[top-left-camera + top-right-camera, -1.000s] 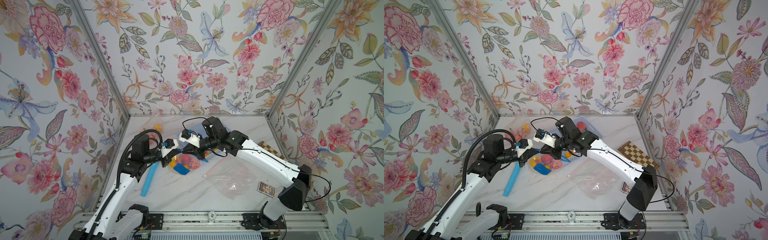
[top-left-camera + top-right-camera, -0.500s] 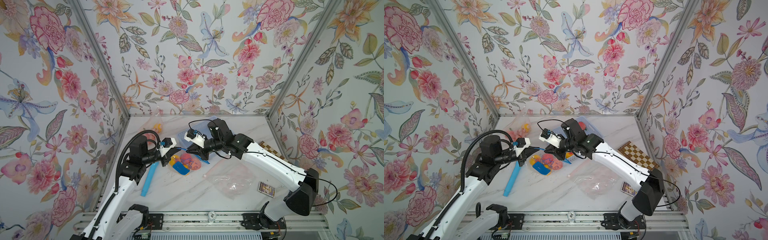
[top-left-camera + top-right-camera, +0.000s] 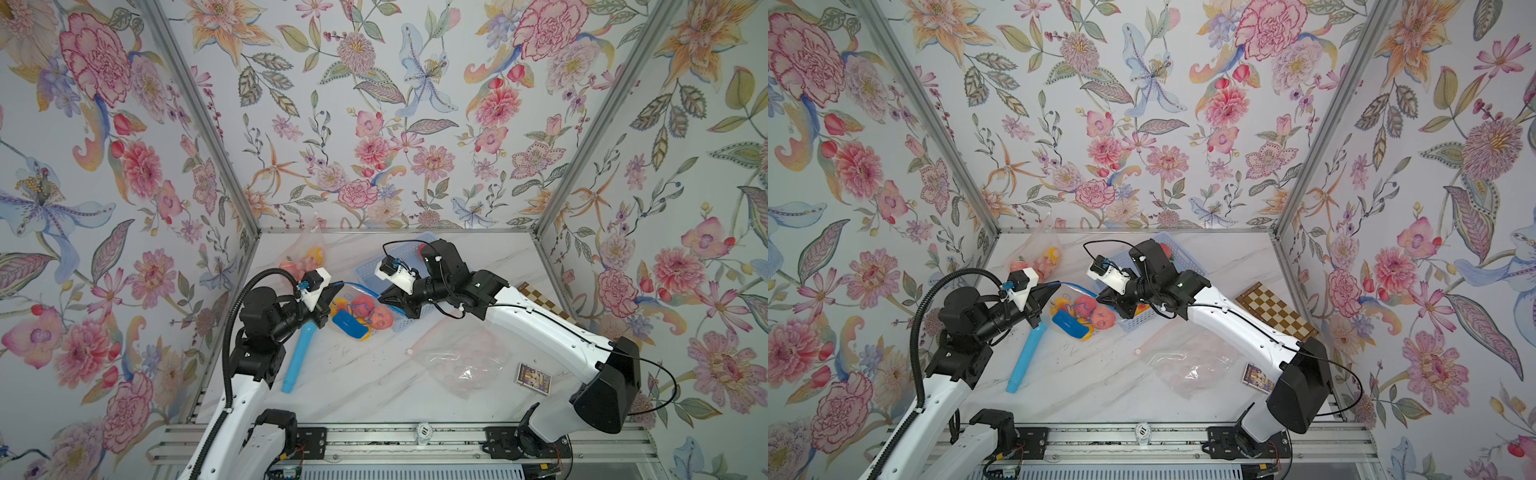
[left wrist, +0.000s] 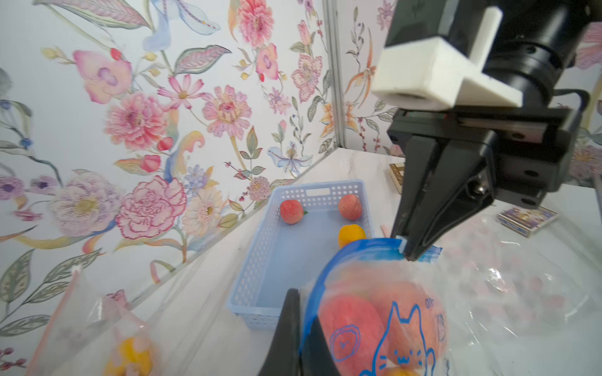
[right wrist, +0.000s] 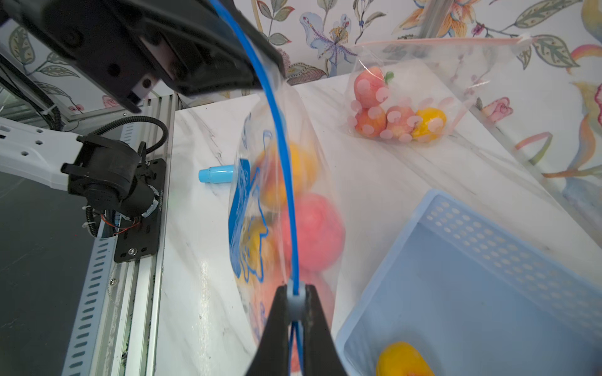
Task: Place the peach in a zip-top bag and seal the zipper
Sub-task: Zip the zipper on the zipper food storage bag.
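Your right gripper pinches the slider, left gripper clamps the zip-top bag — peach inside, zipper only partly sealed, release pending.

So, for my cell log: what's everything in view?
zip-top bag: one, clear, blue zipper, centre
bagged fruit: several, red and yellow, inside it
basket: one, blue, behind it
basket fruit: three, two red, one yellow
dotted bag: one, holds fruit, back left
empty bag: one, clear, front right
tube: one, blue, left
card box: one, front right
checkerboard: one, checked, right edge
left gripper: black, shut on zip-top bag
right gripper: black, shut on its zipper
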